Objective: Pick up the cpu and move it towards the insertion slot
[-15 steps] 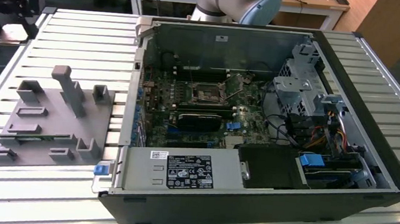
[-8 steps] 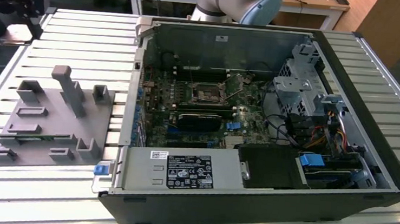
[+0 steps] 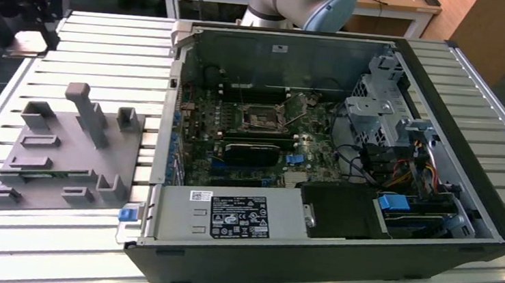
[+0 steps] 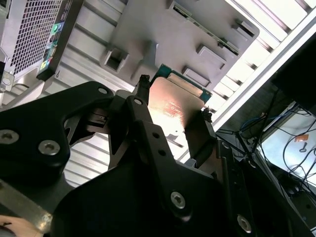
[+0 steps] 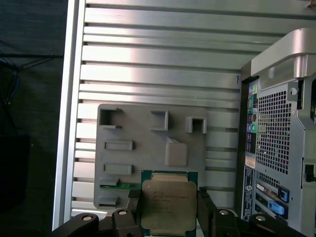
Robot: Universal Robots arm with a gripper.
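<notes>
Fingers clamp the cpu by opposite edges, upper left of the exterior view; probably light, rigid, fragile underneath.

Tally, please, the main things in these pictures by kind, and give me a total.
cpu, held in the gripper: 1
gripper: 1
insertion slot: 1
grey fixture: 1
open computer case: 1
Total: 5
</notes>
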